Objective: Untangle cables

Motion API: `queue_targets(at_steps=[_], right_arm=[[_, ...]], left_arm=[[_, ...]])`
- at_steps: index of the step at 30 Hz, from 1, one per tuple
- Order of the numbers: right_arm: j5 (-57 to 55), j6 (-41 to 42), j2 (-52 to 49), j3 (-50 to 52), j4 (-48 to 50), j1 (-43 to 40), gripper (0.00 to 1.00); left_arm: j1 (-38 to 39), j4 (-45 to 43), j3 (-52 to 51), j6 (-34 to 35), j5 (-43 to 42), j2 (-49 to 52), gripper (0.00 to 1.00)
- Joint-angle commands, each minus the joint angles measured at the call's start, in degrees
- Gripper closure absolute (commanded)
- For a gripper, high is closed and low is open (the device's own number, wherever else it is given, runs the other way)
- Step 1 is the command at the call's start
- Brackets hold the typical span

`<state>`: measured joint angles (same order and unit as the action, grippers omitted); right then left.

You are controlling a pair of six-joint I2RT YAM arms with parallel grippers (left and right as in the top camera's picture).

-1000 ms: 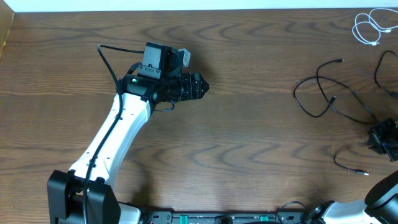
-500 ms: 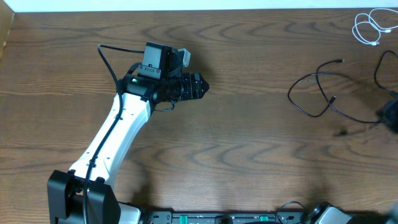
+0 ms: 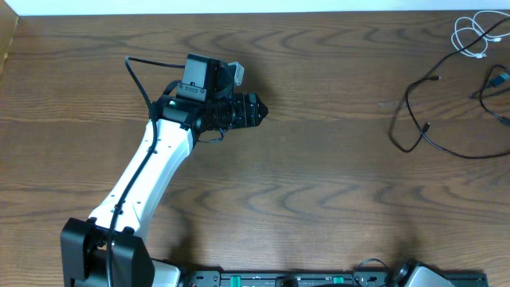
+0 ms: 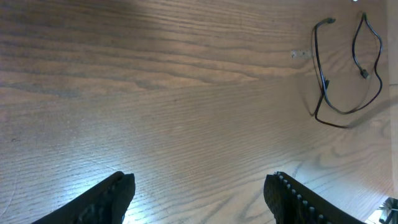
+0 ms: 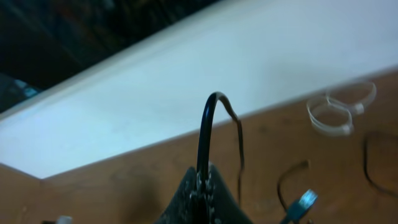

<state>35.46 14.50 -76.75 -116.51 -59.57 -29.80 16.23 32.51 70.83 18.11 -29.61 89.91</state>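
The black cable (image 3: 407, 100) lies in loose curves at the table's right side, and its far part runs off the right edge. It also shows in the left wrist view as the black cable (image 4: 318, 62), far ahead on the right. My right gripper (image 5: 202, 177) is shut on a strand of the black cable (image 5: 203, 130), which arches up from its jaws; this gripper is outside the overhead view. The white cable (image 3: 470, 36) sits coiled at the back right corner, and its loops (image 5: 339, 112) are on the wood. My left gripper (image 3: 256, 110) hovers open (image 4: 202, 186) over bare wood.
A pale wall or board (image 5: 249, 68) runs along the table's far edge. One blue-tipped plug end (image 5: 303, 202) of the cable lies close to the right gripper. The left arm (image 3: 151, 171) stretches from the front left toward the middle.
The right gripper has left the overhead view to the right, dragging the black cable with it; the cable's loops have shifted right and drawn out. The left arm has not moved.
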Motion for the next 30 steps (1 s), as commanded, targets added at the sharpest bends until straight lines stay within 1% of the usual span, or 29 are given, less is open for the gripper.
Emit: queue_targets(at_steps=[1, 6, 10, 12, 13, 16, 17, 20, 23, 26, 30], right_arm=[[1.4, 2.4, -5.8, -10.1, -1.2, 1.4, 0.99], [3.0, 3.0, -15.6, -26.1, -2.1, 4.0, 0.99], [-0.6, 5.3, -21.9, -36.5, 2.0, 4.9, 0.99], [-1.2, 7.1, -23.5, -39.2, 5.6, 5.3, 0.99], [-1.2, 9.9, -24.0, -40.3, 9.5, 5.4, 0.99], [-1.5, 14.7, -23.6, -40.9, 16.7, 5.4, 0.99], [-1.7, 18.2, -23.2, -41.0, 21.0, 5.4, 0.99], [-1.9, 20.0, -22.9, -41.0, 24.0, 5.4, 0.99], [-3.0, 20.2, -23.1, -40.8, 22.5, 5.4, 0.99], [-6.8, 20.2, -24.2, -40.3, 17.6, 5.6, 0.99], [-11.1, 20.2, -27.1, -39.1, 7.4, 6.3, 0.99]], left_arm=[[-0.1, -0.2, 0.7, -0.7, 0.8, 0.3, 0.28], [-0.1, -0.2, 0.7, -0.7, 0.8, 0.3, 0.28], [-0.1, -0.2, 0.7, -0.7, 0.8, 0.3, 0.28], [-0.1, -0.2, 0.7, -0.7, 0.8, 0.3, 0.27], [-0.1, -0.2, 0.7, -0.7, 0.8, 0.3, 0.28], [-0.1, -0.2, 0.7, -0.7, 0.8, 0.3, 0.28], [-0.1, -0.2, 0.7, -0.7, 1.0, 0.3, 0.28], [-0.1, 0.0, 0.7, -0.7, 2.9, 0.3, 0.28], [-0.1, 0.2, 0.7, -0.7, 3.6, 0.3, 0.28], [-0.1, 0.2, 0.7, -0.7, 3.6, 0.3, 0.28], [-0.1, 0.2, 0.7, -0.8, 4.1, 0.3, 0.28]])
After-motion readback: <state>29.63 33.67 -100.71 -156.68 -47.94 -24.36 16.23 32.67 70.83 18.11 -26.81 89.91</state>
